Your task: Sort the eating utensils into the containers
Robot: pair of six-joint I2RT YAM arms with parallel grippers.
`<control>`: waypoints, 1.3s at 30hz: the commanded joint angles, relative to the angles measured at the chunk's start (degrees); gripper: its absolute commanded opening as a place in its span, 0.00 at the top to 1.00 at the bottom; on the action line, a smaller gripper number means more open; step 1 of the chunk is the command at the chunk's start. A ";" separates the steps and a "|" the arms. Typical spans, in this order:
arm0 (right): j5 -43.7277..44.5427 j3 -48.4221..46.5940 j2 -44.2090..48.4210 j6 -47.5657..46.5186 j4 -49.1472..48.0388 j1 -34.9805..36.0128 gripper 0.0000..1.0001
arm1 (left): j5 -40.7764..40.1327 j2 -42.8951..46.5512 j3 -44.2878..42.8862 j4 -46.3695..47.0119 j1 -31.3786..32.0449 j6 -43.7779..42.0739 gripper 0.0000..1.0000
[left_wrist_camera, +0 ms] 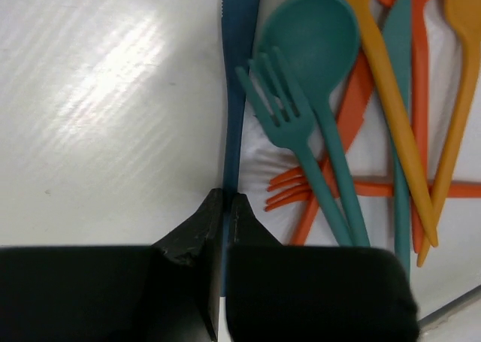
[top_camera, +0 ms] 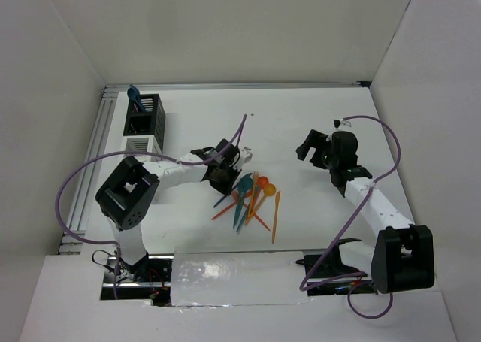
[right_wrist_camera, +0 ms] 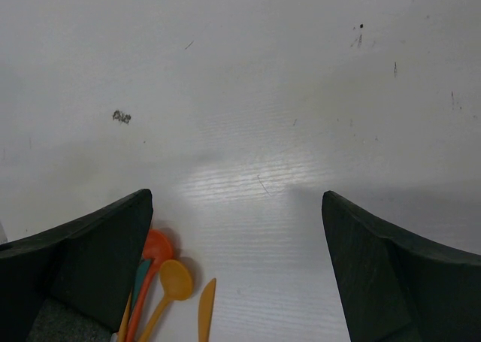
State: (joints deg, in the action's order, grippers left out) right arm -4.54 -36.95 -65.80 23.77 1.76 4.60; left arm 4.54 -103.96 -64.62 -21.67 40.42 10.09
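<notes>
Pinching the handle end of a dark blue knife (left_wrist_camera: 240,79), the left claw (left_wrist_camera: 224,210) has its two fingers (left_wrist_camera: 192,240) pressed together with only the thin plastic between them. The knife runs straight out ahead of the claw over the white worktop (left_wrist_camera: 98,94); whether it rests on the surface or is just clear of it cannot be told. Close beside it a teal fork (left_wrist_camera: 279,113) lies against a teal spoon (left_wrist_camera: 319,37), with an orange-red fork (left_wrist_camera: 289,188) underneath and yellow-orange handles (left_wrist_camera: 387,101) crossing beyond them.

Seen from above, the heap of utensils (top_camera: 252,199) lies in the middle of the worktop, and the left claw sits at its far left edge. At the far left stands the black container (top_camera: 147,115) with one blue utensil (top_camera: 134,94) upright in it. The white container (top_camera: 140,142) stands right against its near side. Both are well apart from the heap.

To the right of the heap the right claw (right_wrist_camera: 237,203) hangs over bare worktop, spread wide and holding nothing. At the lower left of its own view a red spoon (right_wrist_camera: 156,246) and an orange spoon (right_wrist_camera: 174,278) show
</notes>
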 commanded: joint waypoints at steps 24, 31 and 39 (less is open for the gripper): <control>-1.88 -3.83 -5.83 -0.83 -4.83 -0.47 0.00 | 2.49 16.69 -4.11 36.24 -33.02 7.32 1.00; -1.27 -6.46 -10.13 -0.39 -5.89 -0.56 0.00 | 2.94 10.54 -8.76 50.46 -43.32 7.58 0.99; -0.74 -8.75 -13.83 0.58 -6.42 -0.56 0.00 | 3.64 3.42 -8.15 63.94 -49.81 8.81 0.97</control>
State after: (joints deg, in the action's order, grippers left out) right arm -6.20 -43.11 -79.33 23.81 -0.54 4.49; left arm 7.38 -98.32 -71.59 32.36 -7.14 17.45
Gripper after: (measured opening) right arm 0.999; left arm 0.123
